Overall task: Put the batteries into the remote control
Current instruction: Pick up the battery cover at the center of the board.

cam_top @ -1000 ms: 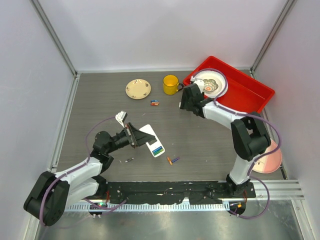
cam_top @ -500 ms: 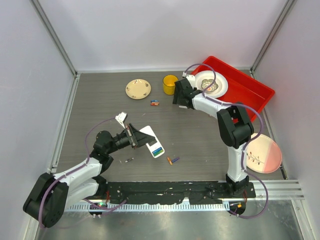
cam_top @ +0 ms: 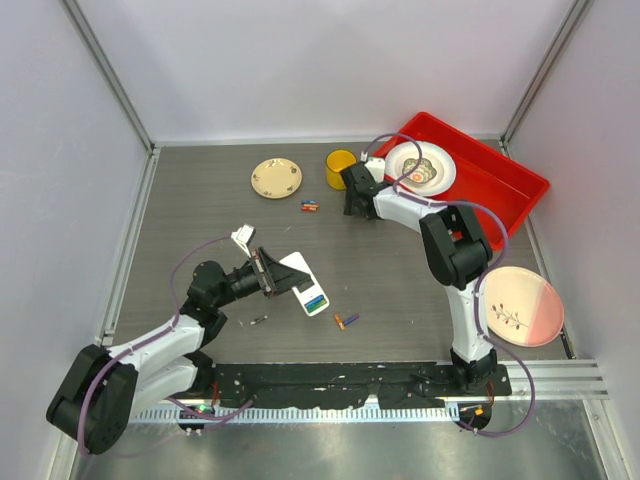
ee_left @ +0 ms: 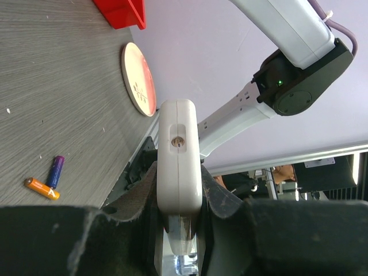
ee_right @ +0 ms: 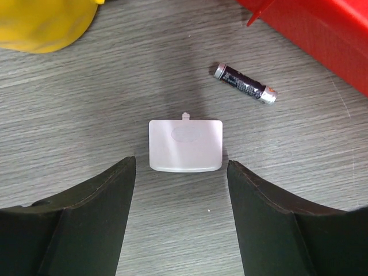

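Evidently the left gripper [ee_left: 179, 198] is clamped on the remote control [ee_left: 179, 150], its fingers [ee_left: 137, 194] pressed to the front and back faces so that the white body juts forward, probably to hold it steady as a fixed target for the other arm; from above, the remote control sits off the middle of the table [cam_top: 200, 200], toward the near left corner, and green and blue patches at its near end look like cells already seated, though the view is too small to be sure; the right gripper [ee_right: 180, 172] hangs near the far edge with its jaws wide apart, standing either side of a small white cover [ee_right: 186, 145] that lies flat and untouched, likely the lid of the battery bay, off so that the bay is open; just beyond the cover lies a dark battery [ee_right: 245, 83] with a silver end, near the red tray [ee_right: 322, 34] in the far right corner, while the yellow mug [ee_right: 40, 20] stands on the other side; two batteries [cam_top: 310, 206] lie together toward the far edge, left of that gripper, and an orange and purple pair [cam_top: 346, 320] rests toward the near edge, near the remote control but apart from it, so loose cells lie within reach of either arm.
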You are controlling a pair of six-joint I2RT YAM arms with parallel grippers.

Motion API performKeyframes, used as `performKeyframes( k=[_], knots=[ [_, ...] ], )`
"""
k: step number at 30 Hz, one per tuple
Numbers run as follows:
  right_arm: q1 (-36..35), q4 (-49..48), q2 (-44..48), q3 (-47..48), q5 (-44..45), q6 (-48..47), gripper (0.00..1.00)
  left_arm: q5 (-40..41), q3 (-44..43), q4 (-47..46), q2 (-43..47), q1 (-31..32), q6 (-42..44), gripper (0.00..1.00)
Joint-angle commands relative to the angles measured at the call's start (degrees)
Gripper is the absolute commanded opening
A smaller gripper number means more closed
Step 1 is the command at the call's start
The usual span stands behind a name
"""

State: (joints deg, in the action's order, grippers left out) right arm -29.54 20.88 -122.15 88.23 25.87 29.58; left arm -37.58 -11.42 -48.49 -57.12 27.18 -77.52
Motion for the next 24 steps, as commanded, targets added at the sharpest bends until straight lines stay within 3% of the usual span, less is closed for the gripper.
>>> performKeyframes(
  k=[1, 13, 24],
  knots=[
    [-0.4, 1.0, -1.0, 3.3, 3.2, 1.5, 0.70, -0.7, -0.9, -1.4, 1.3, -0.3, 0.9, 0.00],
    [-0.4, 2.3, -3.2, 5.2, 3.7, 0.6, 0.70, -0.8, -1.2, -0.2, 1.5, -0.3, 1.5, 0.00],
    [-0.4, 2.3, -3.0, 3.5, 2.1, 1.7, 0.63, -0.6, -1.4, 0.1, 1.8, -0.4, 1.6, 0.00]
  ],
)
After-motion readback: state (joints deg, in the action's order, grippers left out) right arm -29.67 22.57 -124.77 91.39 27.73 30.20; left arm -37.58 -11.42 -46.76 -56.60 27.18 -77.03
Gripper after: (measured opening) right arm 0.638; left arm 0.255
